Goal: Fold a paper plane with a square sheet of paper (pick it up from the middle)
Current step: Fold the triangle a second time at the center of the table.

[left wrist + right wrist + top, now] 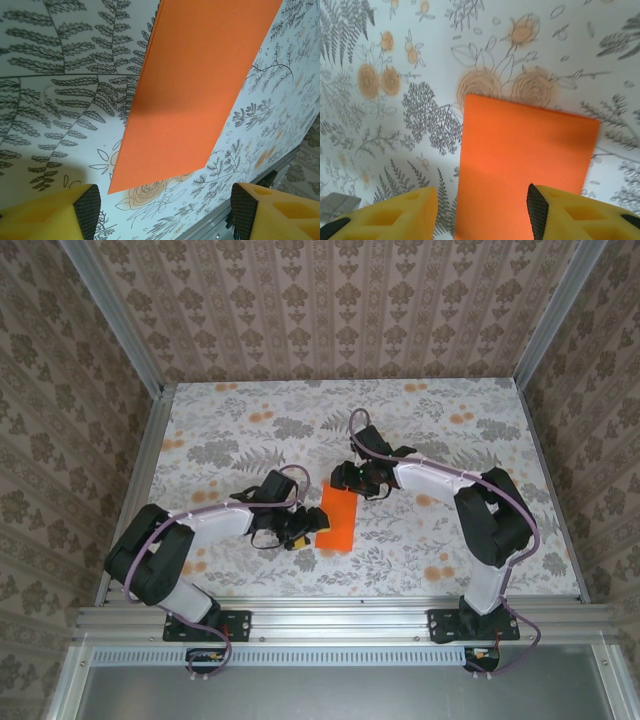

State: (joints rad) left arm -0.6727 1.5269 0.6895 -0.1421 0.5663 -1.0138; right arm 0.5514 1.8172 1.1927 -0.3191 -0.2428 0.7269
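Observation:
The square sheet of paper (338, 518) is bright orange and lies flat on the flowered table as a narrow rectangle, with layers showing along one long edge (145, 85); it has no paper plane shape. My left gripper (300, 528) is open beside the sheet's near left corner. Between its fingertips (165, 212) there is bare table, just short of the corner (112, 190). My right gripper (352, 478) stands open over the sheet's far end. One of its yellow fingers (555, 215) is above the paper (525, 150), the other finger (405, 217) above the table beside it.
The patterned table cover (450, 440) is flat, with wallpapered walls on three sides. A metal rail (330, 618) runs along the near edge, close to the left gripper (240, 220). Free table lies to the right and far side of the sheet.

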